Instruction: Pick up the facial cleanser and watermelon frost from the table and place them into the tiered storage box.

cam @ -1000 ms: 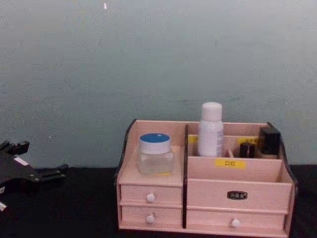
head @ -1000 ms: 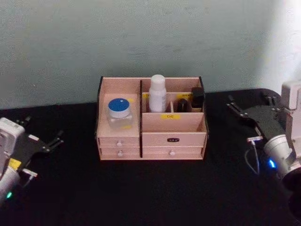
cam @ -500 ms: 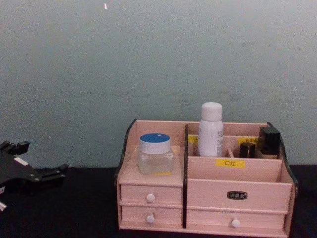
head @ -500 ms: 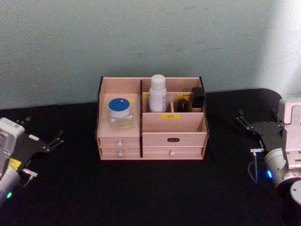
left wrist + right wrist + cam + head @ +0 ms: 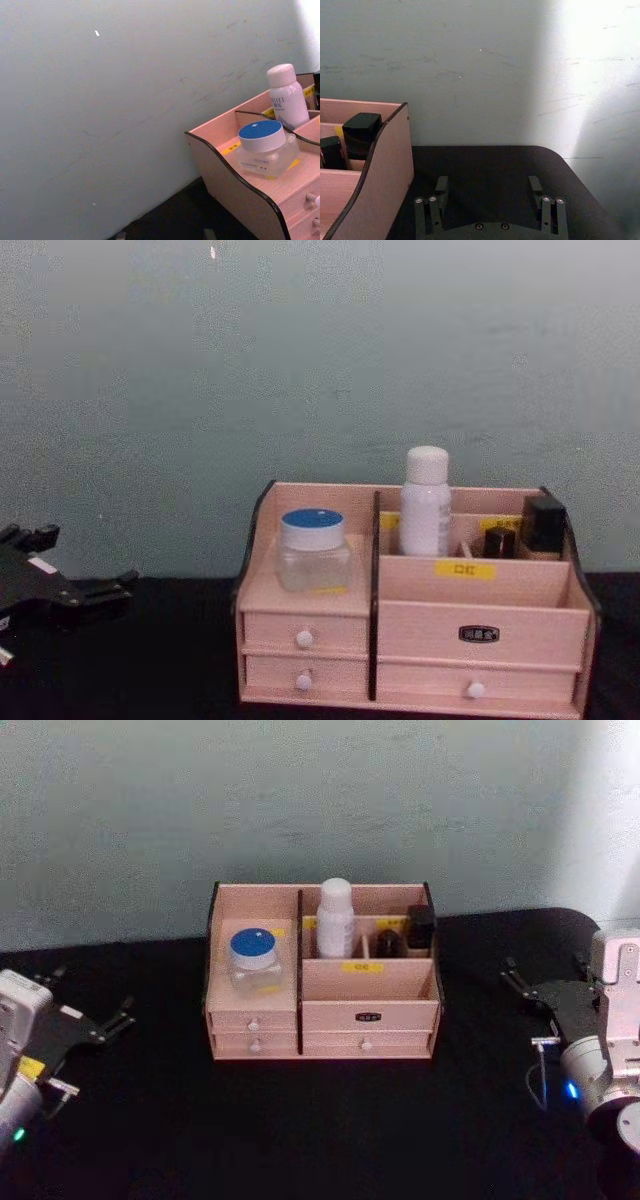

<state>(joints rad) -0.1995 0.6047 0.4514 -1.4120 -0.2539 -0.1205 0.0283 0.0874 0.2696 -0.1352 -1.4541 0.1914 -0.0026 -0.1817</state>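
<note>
- Head view: one tiered storage box (image 5: 322, 1010) stands at the centre of the black bench (image 5: 320, 1130), against the pale wall (image 5: 300, 800).
- Head view: the box's left compartment holds one clear jar with a blue lid (image 5: 253, 958). The rear compartments hold one white bottle with a white cap (image 5: 335, 919), upright, and two small dark containers (image 5: 420, 928) to its right.
- Head view: three white-knobbed drawers show on the box front, two left and one right; yellow labels sit on the dividers.
- Head view: the left claw (image 5: 108, 1017) rests at the left edge, well apart from the box, fingers spread and holding nothing. The right claw (image 5: 545, 982) sits at the right edge, well apart from the box, likewise released and empty.
- Left wrist view: the jar (image 5: 266, 149) sits on the box's left shelf (image 5: 235, 190); the bottle (image 5: 287, 96) stands behind it.
- Right wrist view: the right claw (image 5: 489, 192) shows two fingers (image 5: 440, 190) parted over the bench (image 5: 485, 165), beside the box's side wall (image 5: 375, 185). One dark container (image 5: 361, 134) sits in the rear corner.
- Chest view: the box (image 5: 420, 635) carries the jar (image 5: 313, 550), the bottle (image 5: 425, 501) and the two dark containers (image 5: 543, 525). The left claw (image 5: 105, 590) lies at the left edge.
</note>
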